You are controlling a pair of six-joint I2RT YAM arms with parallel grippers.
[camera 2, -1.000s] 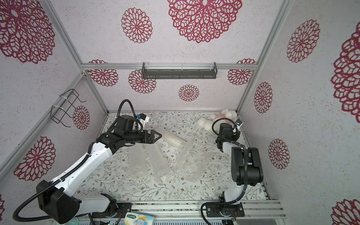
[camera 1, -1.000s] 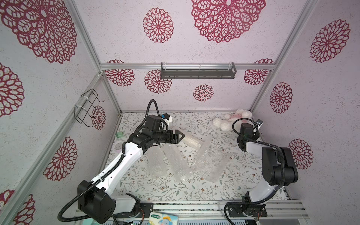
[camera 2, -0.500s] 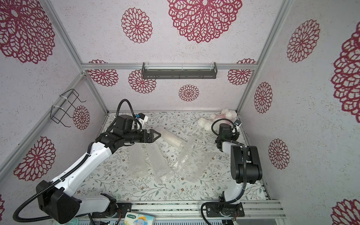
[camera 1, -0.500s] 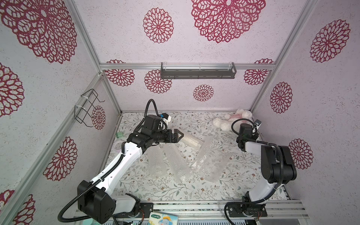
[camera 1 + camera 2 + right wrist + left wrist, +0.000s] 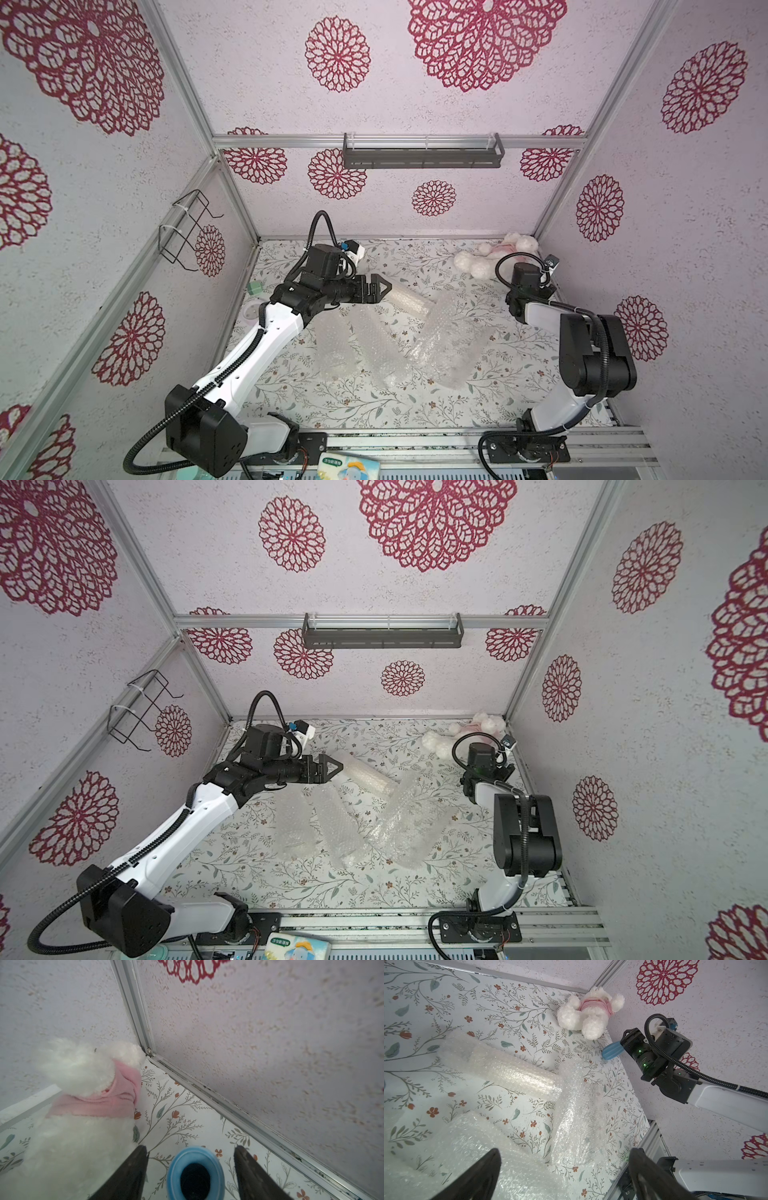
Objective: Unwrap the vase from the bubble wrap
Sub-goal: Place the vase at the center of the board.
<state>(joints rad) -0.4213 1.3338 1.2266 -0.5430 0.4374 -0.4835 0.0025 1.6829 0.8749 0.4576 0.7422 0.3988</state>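
Beside the white plush toy [image 5: 68,1142], the right gripper [image 5: 190,1147] stands parted around the blue round-mouthed vase [image 5: 195,1172]. The left gripper [image 5: 565,1150] gapes wide.

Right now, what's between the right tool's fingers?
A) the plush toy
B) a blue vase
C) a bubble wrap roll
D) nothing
B: in the right wrist view the blue vase sits between the spread fingers of the right tool, with a gap on each side. The plush toy lies off to one side, outside the fingers.
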